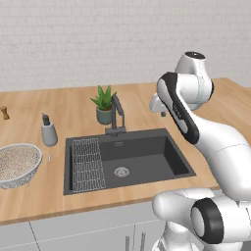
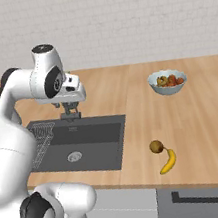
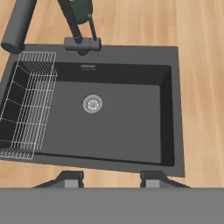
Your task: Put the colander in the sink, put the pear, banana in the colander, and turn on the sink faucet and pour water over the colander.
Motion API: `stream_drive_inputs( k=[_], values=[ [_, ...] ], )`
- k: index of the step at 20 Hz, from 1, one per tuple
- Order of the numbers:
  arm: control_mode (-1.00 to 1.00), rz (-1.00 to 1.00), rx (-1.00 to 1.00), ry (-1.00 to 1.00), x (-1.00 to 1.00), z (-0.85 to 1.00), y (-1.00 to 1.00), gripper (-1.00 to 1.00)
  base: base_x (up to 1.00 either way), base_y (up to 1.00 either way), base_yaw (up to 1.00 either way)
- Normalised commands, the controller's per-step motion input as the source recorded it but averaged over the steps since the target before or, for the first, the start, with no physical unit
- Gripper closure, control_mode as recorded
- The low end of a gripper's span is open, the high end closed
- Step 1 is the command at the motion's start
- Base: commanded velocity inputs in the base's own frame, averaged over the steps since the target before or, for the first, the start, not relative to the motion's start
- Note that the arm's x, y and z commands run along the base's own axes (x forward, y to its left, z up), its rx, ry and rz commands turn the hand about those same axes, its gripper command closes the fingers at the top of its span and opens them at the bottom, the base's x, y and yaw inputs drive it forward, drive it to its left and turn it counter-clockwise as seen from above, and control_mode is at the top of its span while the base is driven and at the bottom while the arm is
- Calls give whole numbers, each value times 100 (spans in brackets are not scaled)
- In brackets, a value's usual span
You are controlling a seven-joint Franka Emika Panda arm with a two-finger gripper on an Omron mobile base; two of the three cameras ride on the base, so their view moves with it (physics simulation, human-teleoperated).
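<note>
The colander, a wide wire-mesh bowl, rests on the wooden counter left of the sink. The dark basin holds nothing but a wire rack. Right of the sink, the pear and the banana lie side by side near the counter's front edge. The faucet stands behind the basin, and its neck crosses the top of the hand view. My gripper hovers high above the sink's front part, pointing down. Its fingertips stand apart with nothing between them.
A ribbed wire rack fills the basin's left end. A potted plant and a grey soap dispenser stand behind and left of the sink. A glazed fruit bowl sits far right on the counter.
</note>
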Motion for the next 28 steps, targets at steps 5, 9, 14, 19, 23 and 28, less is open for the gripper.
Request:
stream_drive_inputs(
  k=[5,9,14,19,23,28],
  values=[
    [-100,-2,0,0,-13,0,-5,-100,0,0,0],
    [-100,-8,2,0,-33,-18,42,-100,0,0,0],
    [-100,-6,7,0,-48,-34,57,-100,0,0,0],
    [-100,-5,10,0,-36,-41,61,-100,0,0,0],
    [-100,-16,5,-1,0,-42,88,-100,0,0,0],
    [-100,-17,1,-9,-2,-31,100,-100,0,0,0]
  ],
)
